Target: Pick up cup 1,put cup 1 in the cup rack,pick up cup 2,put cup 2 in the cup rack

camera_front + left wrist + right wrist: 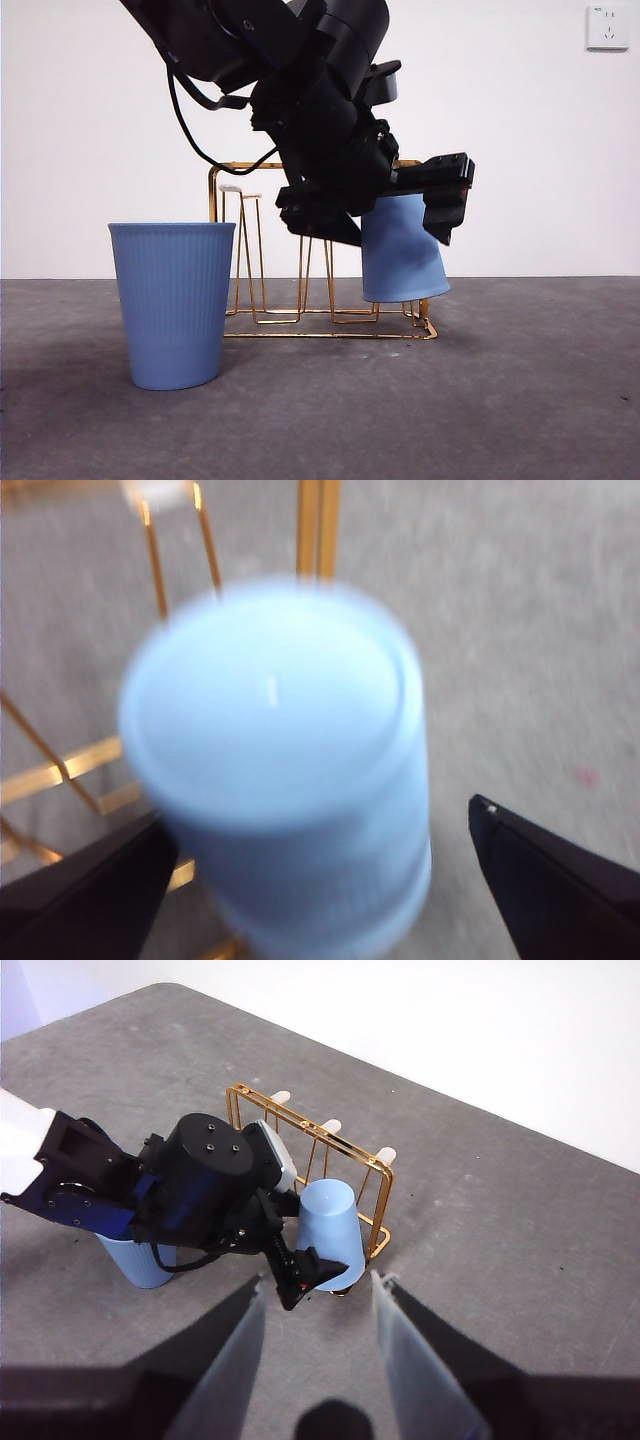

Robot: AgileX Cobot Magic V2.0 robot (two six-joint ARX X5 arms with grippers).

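Straddling an upturned blue cup (402,250) on the gold wire cup rack (330,318), left gripper (385,215) jaws apart, second blue cup (174,300) upright at the rack's 9 o'clock, right gripper (318,1305) waiting, fingers apart.

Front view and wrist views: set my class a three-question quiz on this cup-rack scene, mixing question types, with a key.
1. Fill in: the mouth-up cup stands on the ____.
2. True or false: the upside-down cup at the cup rack sits perfectly straight.
3. Multiple choice: the left gripper has its jaws either side of A) the mouth-up cup, B) the upside-down cup, C) nothing.

Key: 1. table. 2. False, it is tilted. 3. B.
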